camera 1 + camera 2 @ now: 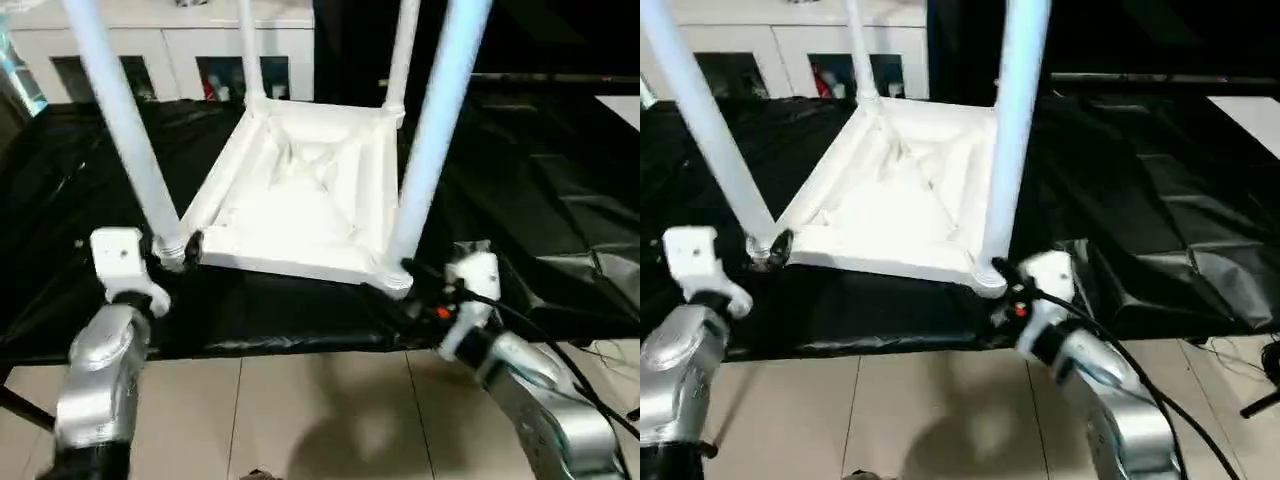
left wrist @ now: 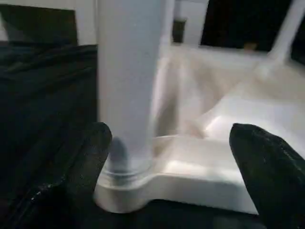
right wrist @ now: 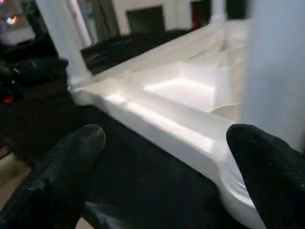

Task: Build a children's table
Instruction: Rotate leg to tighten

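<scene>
1. Children's table: you see it upside down, its white rectangular top lying flat with the ribbed underside facing up.
2. Four white tube legs stand upright in the round corner sockets. The near left leg and the near right leg rise past the upper edge of the head views; the two far legs stand at the back corners.
3. Raised ribs run diagonally from the corners toward the middle of the underside, and a low rim surrounds it.
4. Left gripper: your left wrist view shows its two black fingers spread wide. The base of the near left leg stands just inside one finger, with a gap on the other side; whether that finger touches the leg cannot be told.
5. Right gripper: its fingers are also spread wide. The near right corner socket and leg base sit beside one finger, and the near rim of the top runs across between the two. Nothing is pinched.
6. In the head views, both silver forearms reach in from the near edge toward the two near corners.
7. Black sheet: wrinkled, it covers the low surface under the table.
8. Tiled floor: pale tiles lie in front of the sheet.
9. White cabinet: it stands behind the table, with dark glass doors.
</scene>
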